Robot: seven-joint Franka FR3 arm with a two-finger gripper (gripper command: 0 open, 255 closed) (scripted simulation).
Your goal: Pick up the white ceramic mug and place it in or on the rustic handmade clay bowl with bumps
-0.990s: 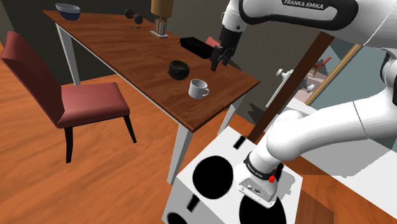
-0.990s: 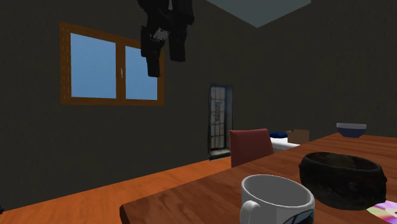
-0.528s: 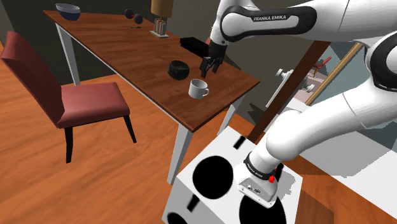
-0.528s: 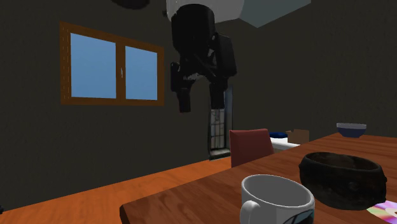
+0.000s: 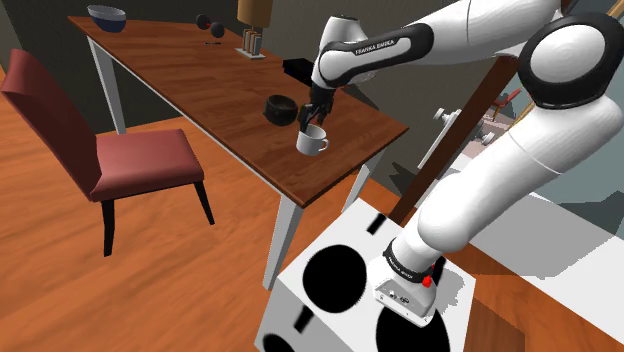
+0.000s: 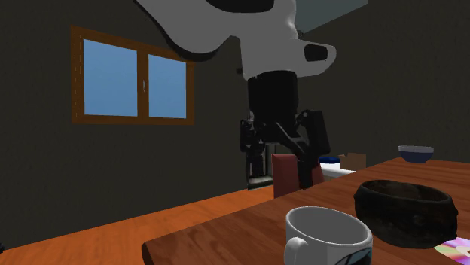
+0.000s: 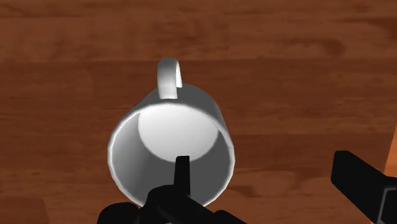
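A white mug (image 5: 312, 140) stands upright on the brown wooden table (image 5: 200, 80) near its front corner, handle pointing away from the dark bumpy bowl (image 5: 281, 109) beside it. My black gripper (image 5: 305, 121) hangs open just above the mug's rim. In the wrist view one fingertip (image 7: 182, 173) sits over the mug (image 7: 168, 130) opening and the other lies outside its wall, so the wall is between them, untouched. From the second exterior view the gripper (image 6: 282, 169) hovers behind the mug (image 6: 328, 237), with the bowl (image 6: 405, 211) to its right.
A red chair (image 5: 130, 165) stands at the table's long side. A black box (image 5: 305, 70), a lamp base (image 5: 255, 12) and a blue bowl (image 5: 106, 16) sit further along the table. The white stand (image 5: 330, 290) is at the lower right.
The arm has swung down and toward the shoulder view's left, from well above the table's far edge to just over the mug. The fingers stay apart. Mug and bowl have not moved.
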